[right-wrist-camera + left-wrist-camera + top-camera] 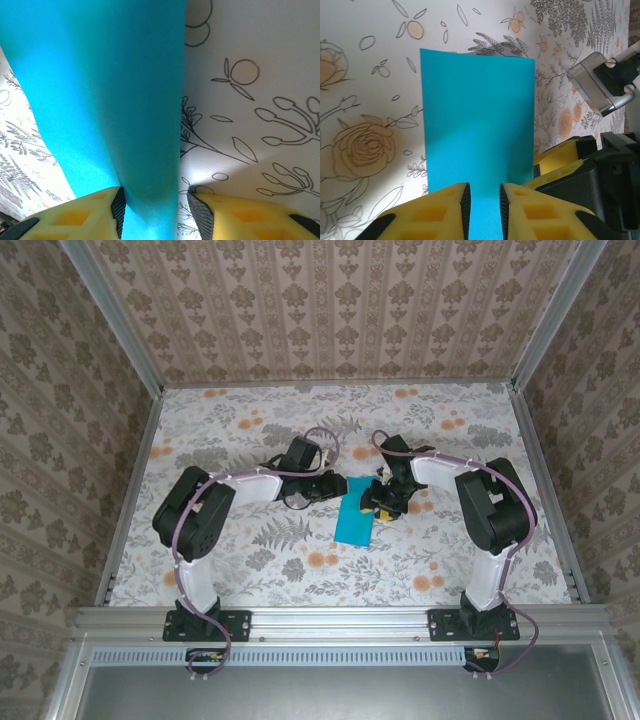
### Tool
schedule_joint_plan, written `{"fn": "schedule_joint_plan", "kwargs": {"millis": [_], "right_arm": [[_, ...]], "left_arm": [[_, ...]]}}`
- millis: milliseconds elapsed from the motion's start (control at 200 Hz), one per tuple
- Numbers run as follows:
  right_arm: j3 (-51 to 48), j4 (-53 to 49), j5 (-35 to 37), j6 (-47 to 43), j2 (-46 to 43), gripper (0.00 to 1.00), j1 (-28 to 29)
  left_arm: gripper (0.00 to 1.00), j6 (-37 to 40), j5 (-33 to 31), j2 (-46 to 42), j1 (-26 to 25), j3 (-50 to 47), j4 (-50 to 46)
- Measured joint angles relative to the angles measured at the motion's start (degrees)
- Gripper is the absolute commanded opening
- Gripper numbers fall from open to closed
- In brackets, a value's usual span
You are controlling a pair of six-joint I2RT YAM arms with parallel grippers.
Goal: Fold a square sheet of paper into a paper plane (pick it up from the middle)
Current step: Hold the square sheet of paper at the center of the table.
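Note:
A teal sheet of paper (355, 518) lies on the flowered table as a long, narrow rectangle. My left gripper (335, 483) hangs over its far left end. In the left wrist view the jaws (484, 190) stand a narrow gap apart with the flat paper (480, 125) showing between them. My right gripper (378, 502) is at the paper's far right edge. In the right wrist view its jaws (156, 195) are open astride a raised edge of the paper (100, 100): the left pad touches it and the right pad stands clear.
The flowered tablecloth (260, 560) runs to metal rails and patterned walls at the back, left and right. The two grippers are close together, and the right gripper's yellow fingers (560, 155) show beside the paper in the left wrist view.

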Motion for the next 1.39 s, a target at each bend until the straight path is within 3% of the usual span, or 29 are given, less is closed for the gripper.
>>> {"fn": "schedule_joint_plan", "kwargs": {"millis": [325,955,1395], "right_arm": [[0.1,-0.1,-0.3,0.0,0.2,0.48,-0.1],[0.1,-0.2,-0.6,-0.4,0.3,0.48,-0.2],[-0.1,0.0,-0.6,-0.4,-0.2,0.49,-0.1]], "left_arm": [[0.11,0.0,1.7,3.0,-0.6,1.7,-0.6],[0.09,0.3,2.5,5.6,-1.0,2.8,-2.3],[0.0,1.0,1.9,6.5,-1.0,3.6,-5.7]]}}
